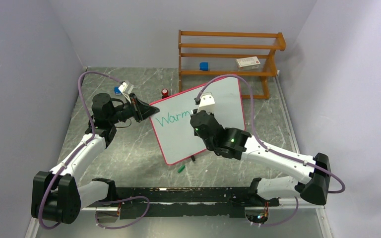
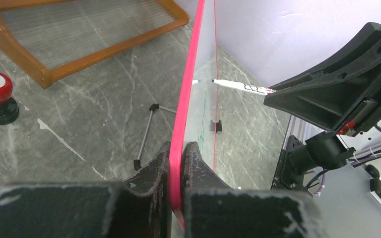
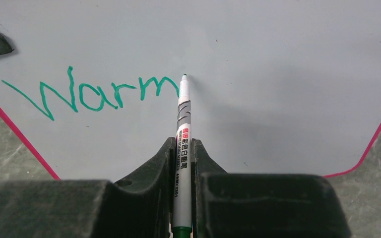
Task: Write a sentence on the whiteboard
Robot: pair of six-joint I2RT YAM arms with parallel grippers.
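Note:
The whiteboard (image 1: 228,106), white with a thin pink-red frame, stands tilted on the table with "Warm" (image 3: 92,94) written on it in green. My left gripper (image 1: 141,110) is shut on the board's left edge; the pink frame (image 2: 181,129) runs between its jaws. My right gripper (image 1: 198,119) is shut on a white marker (image 3: 182,148) with green ink. The marker's tip (image 3: 184,76) is at the board, at the end of the last "m". The marker also shows in the left wrist view (image 2: 240,87).
A wooden rack (image 1: 228,57) stands at the back with a blue block (image 1: 204,66) and a white box (image 1: 248,62) on it. A red-topped stamp (image 1: 164,92) sits behind the board. A green marker cap (image 1: 181,168) lies on the table in front of the board.

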